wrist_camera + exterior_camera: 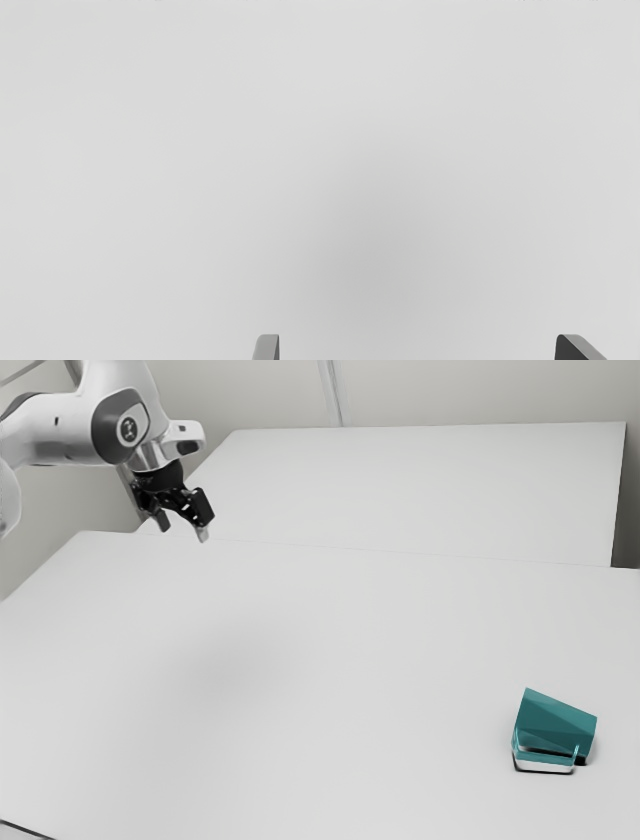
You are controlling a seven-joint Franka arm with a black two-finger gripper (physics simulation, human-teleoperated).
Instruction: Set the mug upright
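Observation:
A teal mug lies tipped over on the table at the lower right of the exterior view, its pale base edge low and toward the camera. High above the table, at the exterior view's upper left, my gripper hangs far from the mug. In the wrist view the gripper is open, its two fingertips wide apart with nothing between them.
The white table spreads under the arm, and its surface with a soft shadow lies below my hand. Behind it stands another white surface. A dark thin line runs at the exterior view's lower left corner.

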